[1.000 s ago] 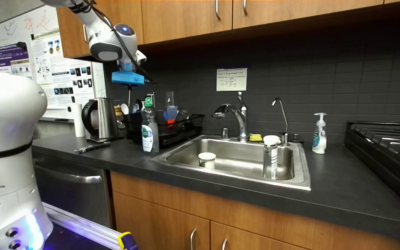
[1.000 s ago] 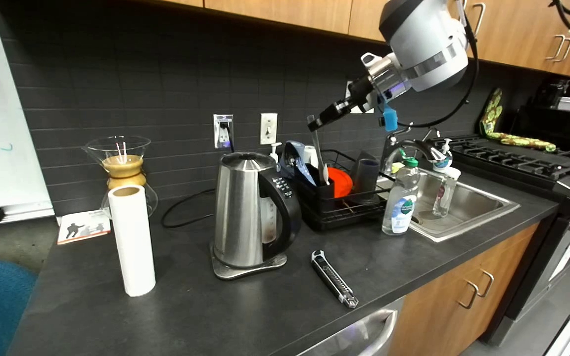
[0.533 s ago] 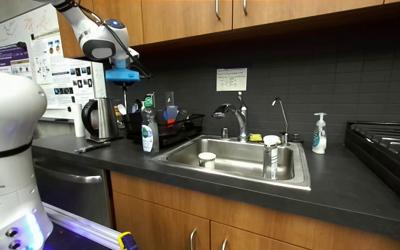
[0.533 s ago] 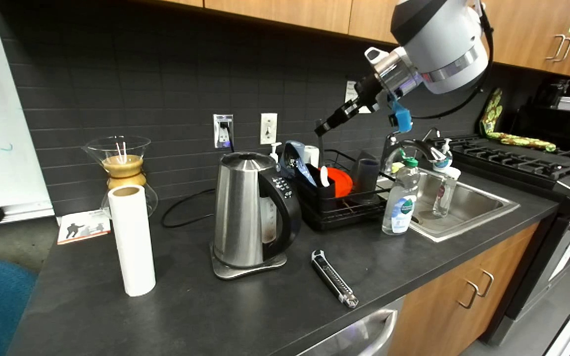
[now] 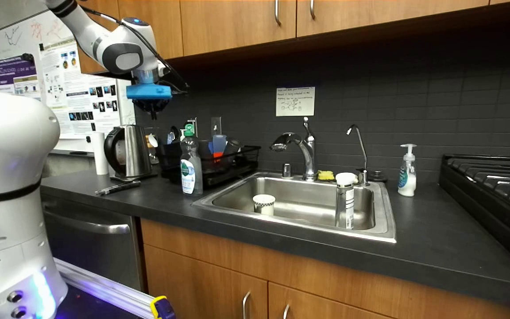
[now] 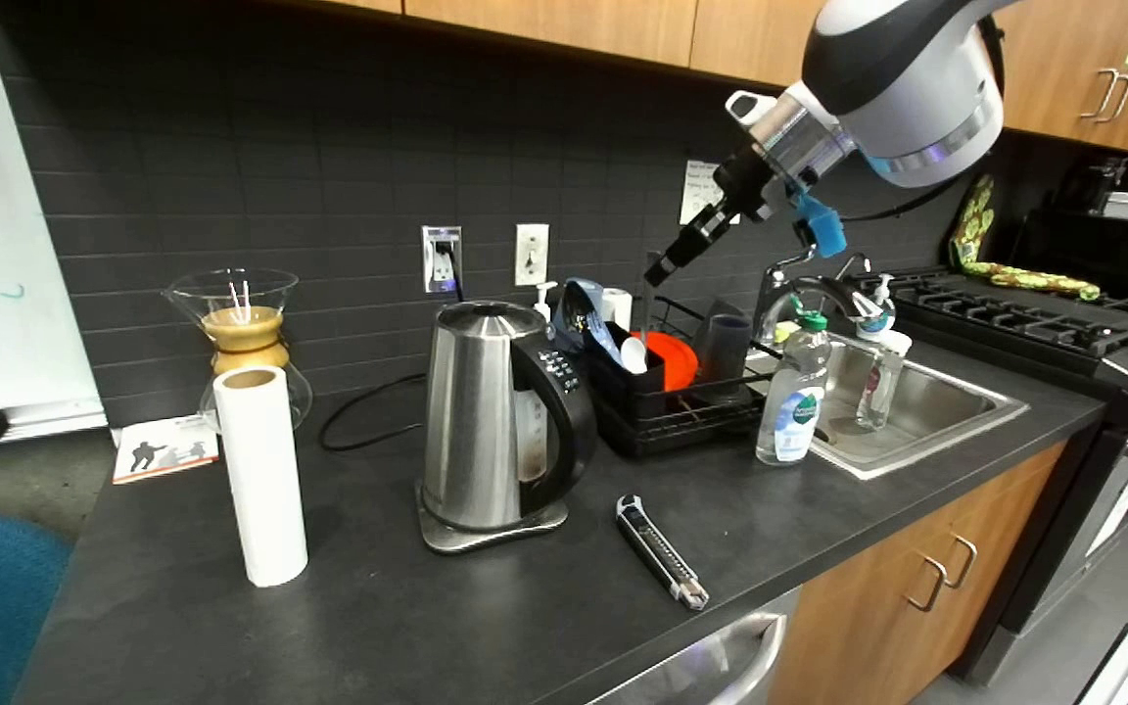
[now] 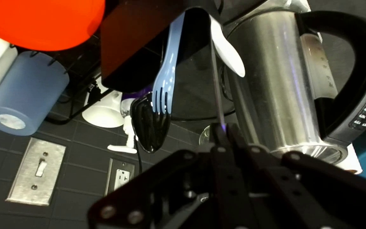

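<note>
Pincer (image 7: 223, 128): pinching a thin stick (image 7: 217, 86) near its top | Stick: reaches down to the cup (image 6: 637, 389), right beside the spoon (image 7: 228, 51) | Risk: if we tug it sideways, it could knock the spoon or slip from our small pinch

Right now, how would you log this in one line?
Claw: closed on thin utensil | nearby: white spoon, blue fork | kettle: upright

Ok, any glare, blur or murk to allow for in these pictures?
Wrist view: bright streaks on the kettle, and the hand dark and soft-edged; both exterior views: the tiled wall murky; in an exterior view, the base light glares pale blue; in an exterior view, the gripped thin utensil looks faint.
</note>
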You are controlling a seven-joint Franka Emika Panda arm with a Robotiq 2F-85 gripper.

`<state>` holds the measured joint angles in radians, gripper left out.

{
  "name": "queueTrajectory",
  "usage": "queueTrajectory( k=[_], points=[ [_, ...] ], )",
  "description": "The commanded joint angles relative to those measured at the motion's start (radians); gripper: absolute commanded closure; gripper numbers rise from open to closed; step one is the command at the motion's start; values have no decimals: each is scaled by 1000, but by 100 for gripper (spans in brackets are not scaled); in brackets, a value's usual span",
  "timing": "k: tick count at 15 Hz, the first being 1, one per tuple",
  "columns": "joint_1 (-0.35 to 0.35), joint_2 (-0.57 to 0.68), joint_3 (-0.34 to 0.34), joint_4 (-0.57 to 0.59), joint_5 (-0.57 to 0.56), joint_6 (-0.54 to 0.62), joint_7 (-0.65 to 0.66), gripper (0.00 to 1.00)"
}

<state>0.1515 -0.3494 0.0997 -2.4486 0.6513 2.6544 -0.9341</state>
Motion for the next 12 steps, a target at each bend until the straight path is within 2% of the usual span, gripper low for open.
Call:
queueTrajectory(
  k=[1, 6, 12],
  points=[
    [29, -53, -18, -20, -118, -77, 144, 99],
    [32, -68, -21, 12, -306, -163, 320, 99],
    [37, -43, -21, 104, -437, -252, 477, 99]
  ],
)
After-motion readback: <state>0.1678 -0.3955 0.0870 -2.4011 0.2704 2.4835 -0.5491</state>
